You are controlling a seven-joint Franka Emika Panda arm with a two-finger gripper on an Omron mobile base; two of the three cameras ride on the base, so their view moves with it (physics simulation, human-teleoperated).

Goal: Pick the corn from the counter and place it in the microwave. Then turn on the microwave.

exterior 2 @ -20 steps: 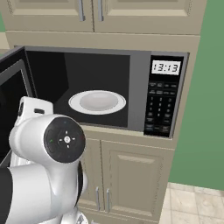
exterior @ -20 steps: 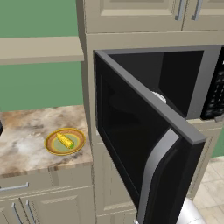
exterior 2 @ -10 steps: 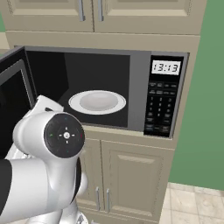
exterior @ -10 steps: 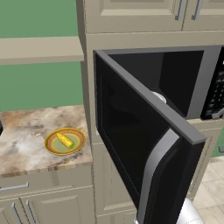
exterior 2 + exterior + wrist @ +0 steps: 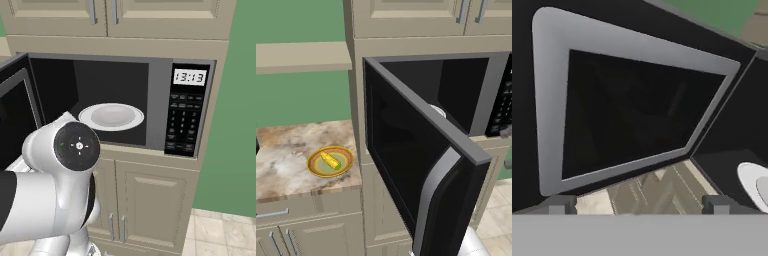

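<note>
Corn (image 5: 329, 160) lying on round yellow-rimmed green plate (image 5: 316, 171), on marbled counter (image 5: 286, 150), left of the cabinet column housing the microwave (image 5: 150, 95). Green tip of the cob pointing toward the front right of the plate. Cob untouched, well apart from the arm.

Microwave door (image 5: 406, 165) swung wide open toward the base cameras, silver handle (image 5: 431, 200) along its free edge. White turntable plate (image 5: 111, 116) bare inside the cavity. Button panel (image 5: 182, 125) to the right of the cavity, clock display (image 5: 190, 77) above it reading 13:13.

Gripper (image 5: 639, 206) spread wide, nothing between the finger tips (image 5: 559, 205). Facing the inner side of the open door from close range, with the grey window frame (image 5: 549, 100) ahead and a sliver of the turntable plate at lower right. Cabinet fronts visible below the door edge.

Compared with one second ago: corn, plate, door and turntable unchanged in position. Base cameras unmoved. Arm's large white joint (image 5: 75, 146) shifted slightly toward the right and upward in the right base view, now overlapping the lower left corner of the cavity opening. Jaw spread unchanged.
</note>
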